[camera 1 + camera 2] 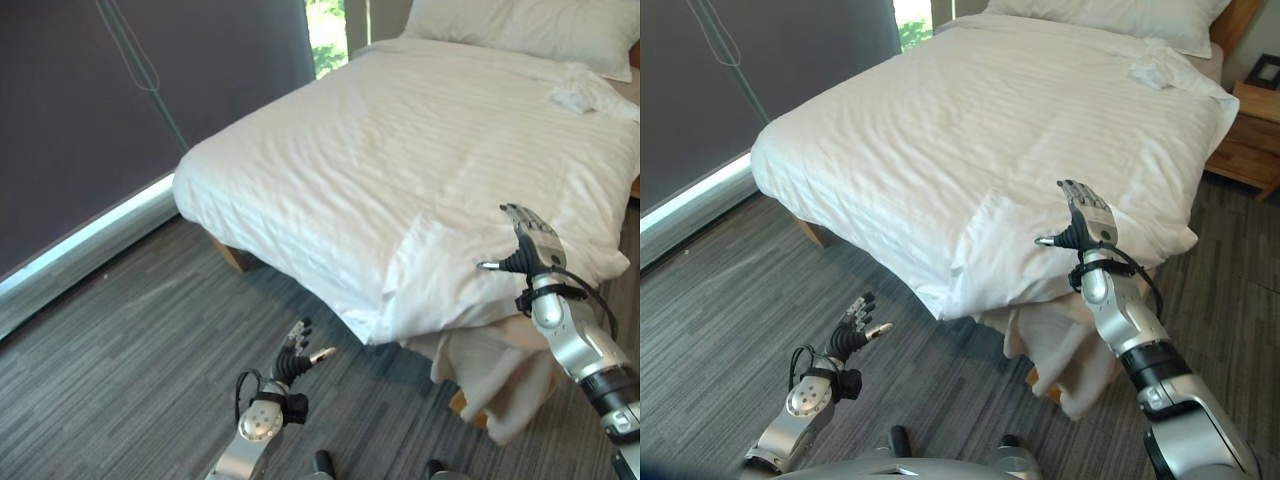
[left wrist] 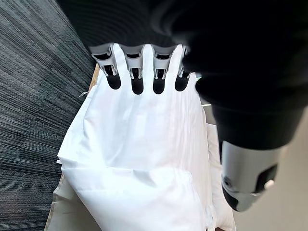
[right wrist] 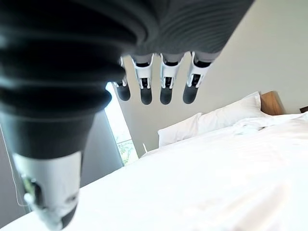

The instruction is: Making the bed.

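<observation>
Bed runs away from the robot, long axis going from the near foot corner up to the pillows at the far end. White duvet covers most of it and looks mostly flat, w/ a folded-back flap at the near corner and a beige under-blanket hanging out below it toward the floor. Small crumpled white cloth lies near the pillows.

Key relation: the untidy corner sits right in front of and just left of the right robot hand, which is raised over the duvet edge near the flap. Left robot hand is low over the carpet, well apart from the bed, so right arm is clearly nearer.

Right robot hand: fingers straight, thumb out to the side, released, holding nothing; can't tell if the fingertips touch the duvet, prob just above it. Left robot hand: fingers loosely extended, relaxed, empty, aimed toward the hanging corner per its wrist view.

Judgement: next move prob for the right robot hand to drop onto the flap and pull or smooth it toward the foot edge. Risk: thin slippery fabric, pinch may slip, and the hanging blanket may drag along
</observation>
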Motion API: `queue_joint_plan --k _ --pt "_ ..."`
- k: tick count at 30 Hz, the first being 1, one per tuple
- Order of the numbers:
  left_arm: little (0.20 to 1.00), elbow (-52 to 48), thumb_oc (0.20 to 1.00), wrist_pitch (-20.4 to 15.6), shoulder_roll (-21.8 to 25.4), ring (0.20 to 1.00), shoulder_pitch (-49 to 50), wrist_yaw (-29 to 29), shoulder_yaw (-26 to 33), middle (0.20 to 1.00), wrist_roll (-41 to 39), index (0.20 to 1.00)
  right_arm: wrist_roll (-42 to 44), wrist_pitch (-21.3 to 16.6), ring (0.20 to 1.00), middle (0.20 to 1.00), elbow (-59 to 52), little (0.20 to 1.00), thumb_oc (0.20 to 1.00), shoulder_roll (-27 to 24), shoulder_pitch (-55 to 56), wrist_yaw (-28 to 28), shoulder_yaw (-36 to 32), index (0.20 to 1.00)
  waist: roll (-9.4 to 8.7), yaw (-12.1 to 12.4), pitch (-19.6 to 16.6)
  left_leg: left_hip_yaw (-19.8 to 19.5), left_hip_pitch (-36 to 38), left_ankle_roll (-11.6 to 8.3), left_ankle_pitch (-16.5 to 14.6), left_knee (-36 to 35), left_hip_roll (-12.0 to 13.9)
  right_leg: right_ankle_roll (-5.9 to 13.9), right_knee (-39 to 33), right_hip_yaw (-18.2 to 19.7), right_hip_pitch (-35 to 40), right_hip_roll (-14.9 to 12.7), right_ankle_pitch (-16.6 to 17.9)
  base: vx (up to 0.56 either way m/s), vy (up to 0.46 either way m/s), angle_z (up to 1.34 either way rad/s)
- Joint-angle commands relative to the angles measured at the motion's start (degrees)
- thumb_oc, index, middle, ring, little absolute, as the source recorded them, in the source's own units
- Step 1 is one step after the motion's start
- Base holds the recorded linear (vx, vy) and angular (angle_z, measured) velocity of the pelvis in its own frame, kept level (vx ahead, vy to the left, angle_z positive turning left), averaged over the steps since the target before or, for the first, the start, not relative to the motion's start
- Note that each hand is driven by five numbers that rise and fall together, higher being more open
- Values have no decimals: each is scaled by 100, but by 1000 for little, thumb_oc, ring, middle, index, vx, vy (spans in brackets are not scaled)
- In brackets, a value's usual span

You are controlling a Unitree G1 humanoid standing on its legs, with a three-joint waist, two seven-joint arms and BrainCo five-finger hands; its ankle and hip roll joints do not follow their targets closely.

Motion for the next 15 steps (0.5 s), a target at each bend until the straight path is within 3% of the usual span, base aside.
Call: queue_joint_plan --k 1,5,6,12,13,14,15 --pt "1000 -453 1000 -402 624 1000 -203 -110 235 1000 -344 1000 316 -75 1000 1000 932 1000 1000 253 -1397 -142 497 1000 -734 343 152 35 596 -618 -817 -180 -174 372 -703 307 -519 -553 493 12 -132 45" --pt "1000 -406 1000 -466 709 1000 -390 -99 163 1000 -411 1000 596 -107 1000 1000 1863 1000 1000 247 -2154 -157 815 1000 -585 443 302 -143 261 -724 -673 -180 -89 333 -703 163 -628 -538 468 -65 -79 30" --pt "1000 -360 1000 -547 816 1000 -609 -74 109 1000 -541 1000 747 -81 1000 1000 2489 1000 1000 172 -2730 -160 1015 1000 -465 525 537 -269 -86 -803 -540 -180 -50 308 -703 135 -909 -541 526 -267 -109 49" --pt "1000 -246 1000 -739 850 1000 -1184 14 -34 1000 -624 1000 1172 -120 1000 1000 4086 1000 1000 -82 -3845 -108 1391 1000 -99 607 865 -311 -1064 -1014 -181 -180 58 278 -703 136 -1823 -553 681 -185 -41 31" --pt "1000 -167 1000 -732 813 1000 -1218 25 -43 1000 -618 1000 1352 -144 347 347 4193 347 347 -102 -3850 -81 1328 347 -64 598 894 -285 -1143 -1030 -151 -180 81 285 -703 133 -1885 -555 684 -99 2 32" --pt "1000 -58 1000 -739 752 1000 -1244 14 -46 1000 -636 1000 1540 -183 200 200 4277 200 200 -130 -3813 -71 1260 200 -21 602 911 -260 -1207 -1038 -126 -180 101 289 -703 129 -1937 -557 686 -55 21 25" --pt "1000 35 1000 -725 690 1000 -1237 4 -43 1000 -654 1000 1660 -218 200 200 4254 200 200 -174 -3701 -63 1224 200 5 581 925 -230 -1205 -1043 -118 -180 106 291 -703 146 -1942 -549 681 -28 26 21"
